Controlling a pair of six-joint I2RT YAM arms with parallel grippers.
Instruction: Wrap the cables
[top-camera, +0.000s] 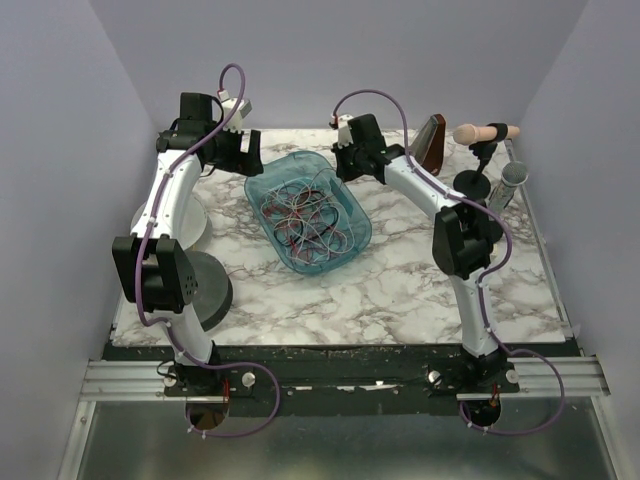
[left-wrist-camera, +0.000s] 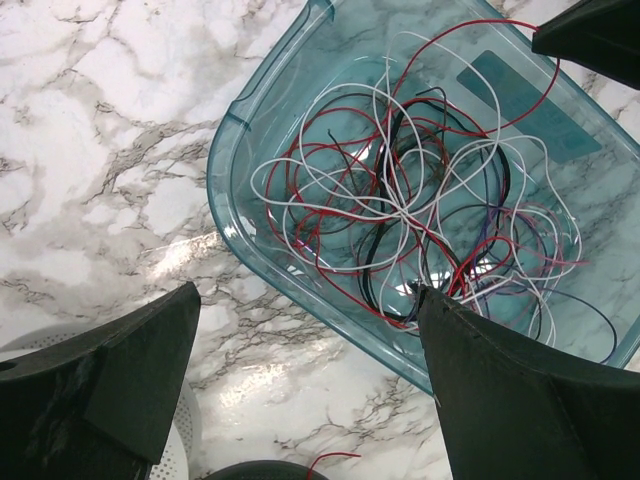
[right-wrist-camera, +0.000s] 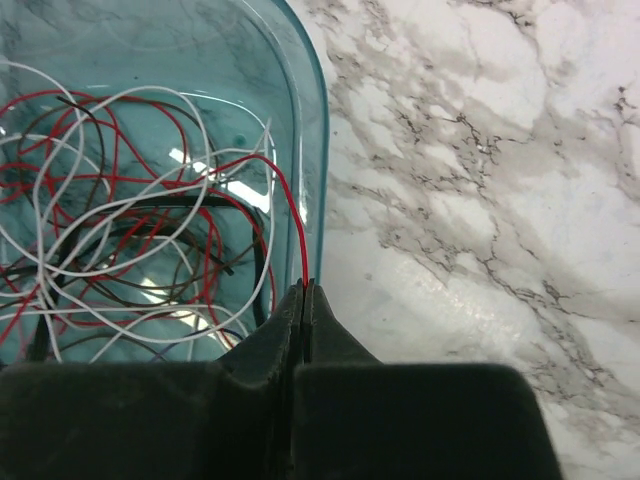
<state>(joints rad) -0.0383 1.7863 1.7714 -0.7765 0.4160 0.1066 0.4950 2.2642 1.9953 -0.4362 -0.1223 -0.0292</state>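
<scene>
**A:** Which step are we on?

**B:** Marble table, teal bin mid-table. The cables are nearly all inside the bin, one loose tangle of red, white and black loops. Nothing is wrapped yet. I'd call it the opening step: singling out one strand.

**A:** Grippers?

**B:** Left gripper has its jaws spread wide and empty, hovering by the bin's far-left corner. Right gripper is at the rim on the far-right side, jaws pressed together and pinching one red wire right at the tips.

**A:** Next move?

**B:** My read: draw that red wire up and out, slowly. It runs back into the white loops, so it could drag the whole bunch or slip from the tips. The left gripper likely needs a second hold on the strand before any coiling.
</scene>
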